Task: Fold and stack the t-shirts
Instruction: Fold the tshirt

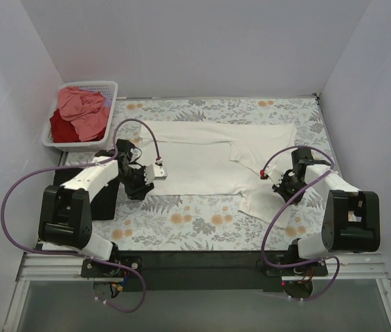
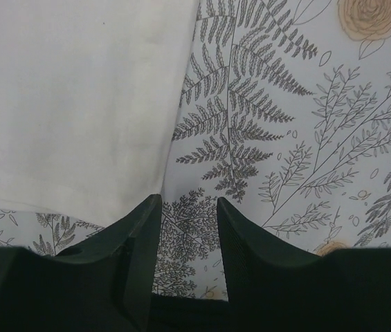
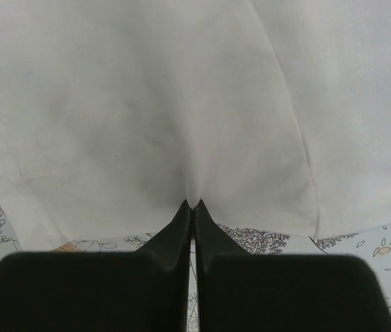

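Right jaws tight on cream-white t-shirt [image 1: 202, 155], left jaws agape beside it; basket [image 1: 91, 83] apart.

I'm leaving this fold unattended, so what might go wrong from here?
1. The left gripper has its jaws apart over bare tablecloth. The corner of the cream-white t-shirt lies beside them, not between them, so closing may miss it or pinch the tablecloth instead.
2. The right gripper is shut on only a small pinch of the t-shirt near its edge. That pinch could slip, and a lift with one side held would probably drag the t-shirt askew.
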